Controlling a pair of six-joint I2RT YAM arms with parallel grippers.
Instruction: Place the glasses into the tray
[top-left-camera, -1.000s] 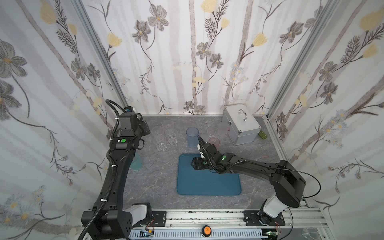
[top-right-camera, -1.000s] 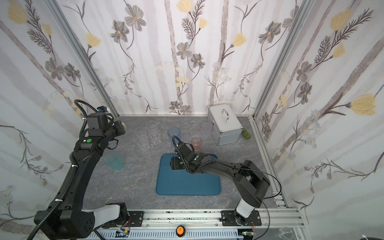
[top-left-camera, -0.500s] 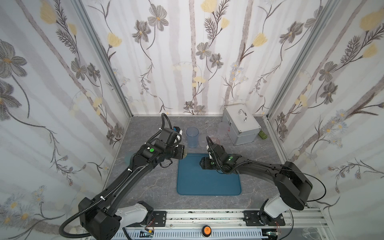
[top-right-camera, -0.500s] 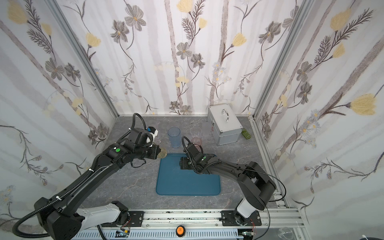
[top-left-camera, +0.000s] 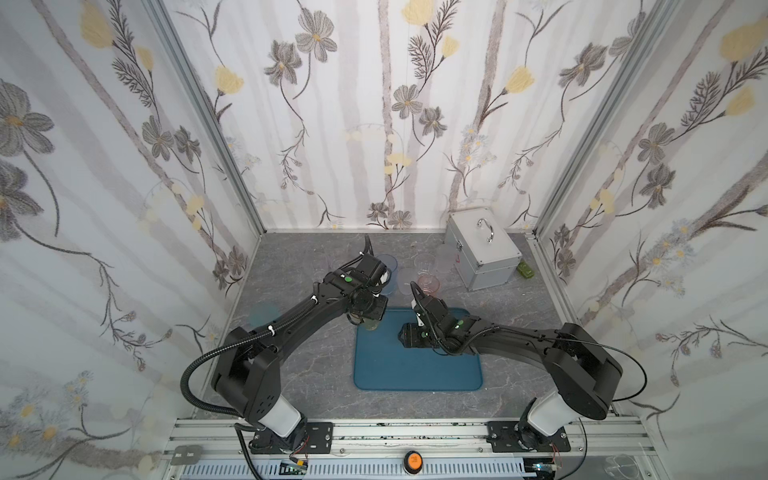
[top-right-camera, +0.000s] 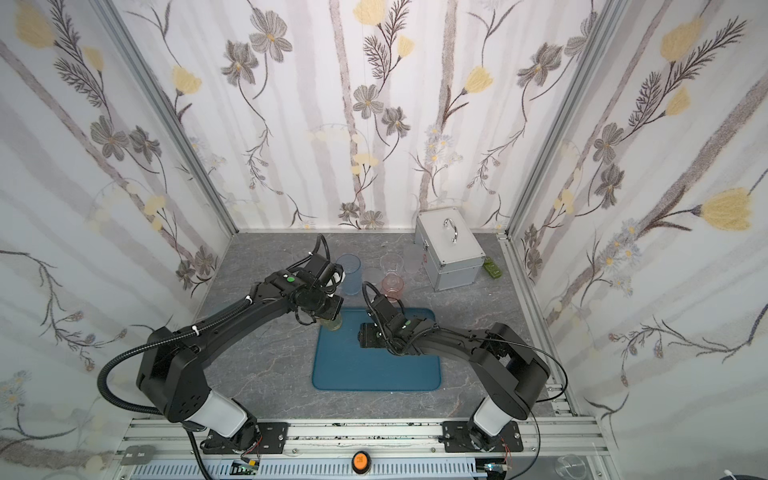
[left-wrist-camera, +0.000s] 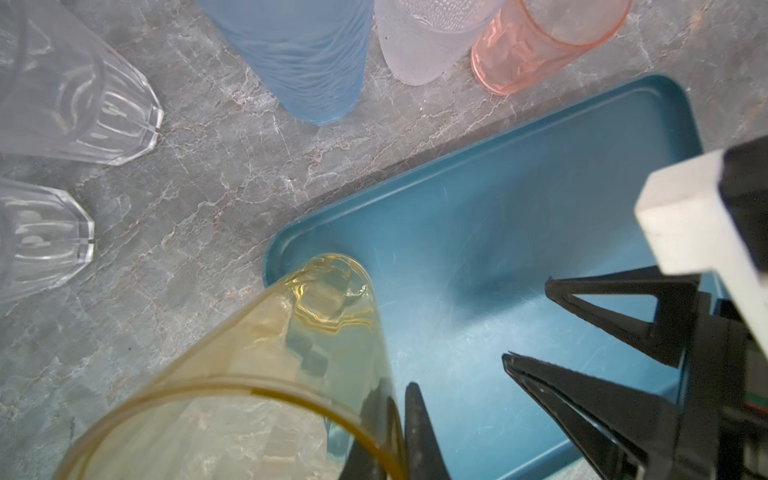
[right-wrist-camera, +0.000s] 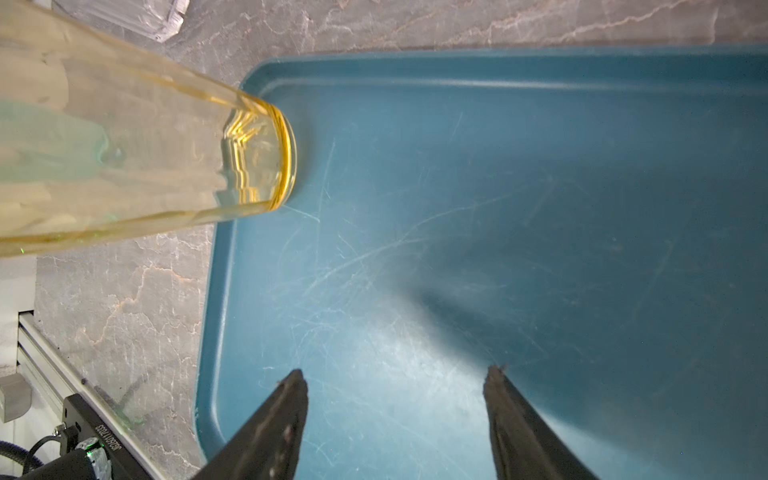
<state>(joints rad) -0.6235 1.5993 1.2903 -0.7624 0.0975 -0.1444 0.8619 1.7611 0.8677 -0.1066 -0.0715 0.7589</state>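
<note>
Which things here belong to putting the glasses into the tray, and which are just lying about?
Job: amber glass, blue glass, frosted glass, pink glass, clear faceted glasses, tray.
Lying about: silver case, small green object.

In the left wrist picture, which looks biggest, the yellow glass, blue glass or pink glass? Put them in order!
1. yellow glass, though it is nearest the camera.
2. blue glass.
3. pink glass, partly cut off by the picture's edge.

Two top views look down; wrist views closely share the tray (left-wrist-camera: 498, 199).
</note>
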